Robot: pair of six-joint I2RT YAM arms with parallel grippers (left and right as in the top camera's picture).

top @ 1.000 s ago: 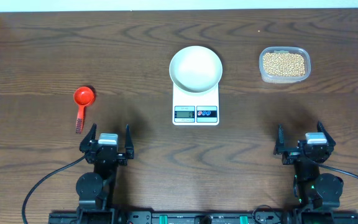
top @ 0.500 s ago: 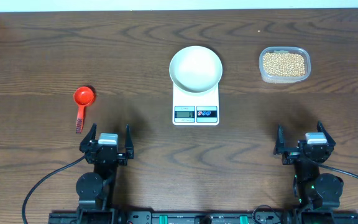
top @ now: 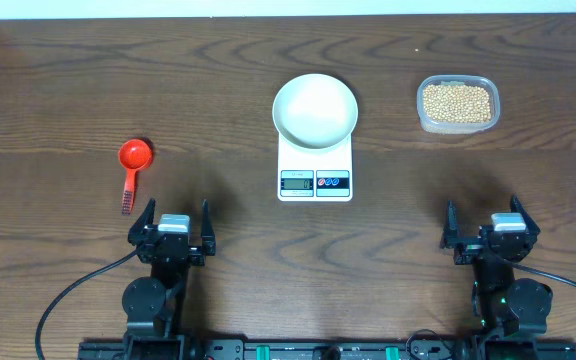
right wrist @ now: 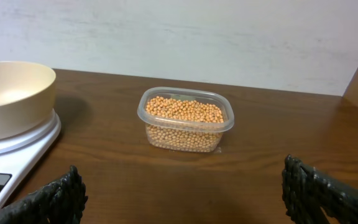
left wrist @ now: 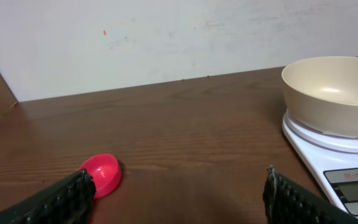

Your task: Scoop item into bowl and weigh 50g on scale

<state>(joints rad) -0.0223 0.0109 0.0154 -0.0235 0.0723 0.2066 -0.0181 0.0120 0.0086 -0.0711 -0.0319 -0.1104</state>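
The white bowl (top: 314, 109) sits empty on the white scale (top: 315, 180) at the table's middle; both also show in the left wrist view, bowl (left wrist: 334, 93) on scale (left wrist: 347, 180). Tan beans (top: 457, 102) fill a clear plastic container (right wrist: 186, 121) at the back right. A red scoop (top: 133, 160) lies at the left, its cup (left wrist: 102, 174) just past my left finger. My left gripper (top: 176, 226) rests open near the front edge, in front of the scoop, to its right. My right gripper (top: 486, 226) stands open at the front right, nothing between its fingers, well short of the container.
A pale wall runs along the table's far edge (left wrist: 166, 81). Black cables (top: 78, 290) trail from the grippers at the front. Bare dark wood lies between the scale and each gripper.
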